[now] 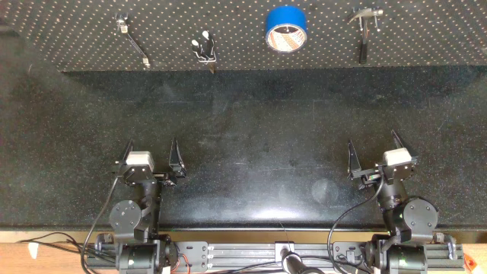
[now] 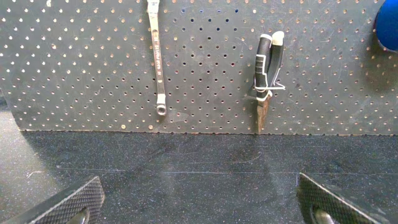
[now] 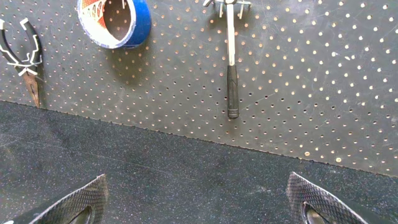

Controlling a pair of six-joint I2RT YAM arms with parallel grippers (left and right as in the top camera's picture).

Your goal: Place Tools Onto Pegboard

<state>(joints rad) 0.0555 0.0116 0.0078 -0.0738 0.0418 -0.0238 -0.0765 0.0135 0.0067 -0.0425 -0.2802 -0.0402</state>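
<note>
Everything up on black pegboard (image 1: 61,38), top of frame, long axes vertical: silver wrench (image 1: 134,42), black-white pliers (image 1: 204,47), blue tape roll (image 1: 283,19), black-handled hammer (image 1: 364,34). Left gripper (image 1: 151,158), right gripper (image 1: 375,154) low, wide open, empty. Looks done imo.

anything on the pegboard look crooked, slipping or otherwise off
Nothing stands out. The wrench, pliers, blue tape roll and hammer all hang on the pegboard, none dangling loose or damaged. The left gripper and right gripper rest over the mat, jaws open and empty.

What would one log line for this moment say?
pegboard: wrench, pliers, tape, hammer hung | left gripper open | right gripper open
</note>
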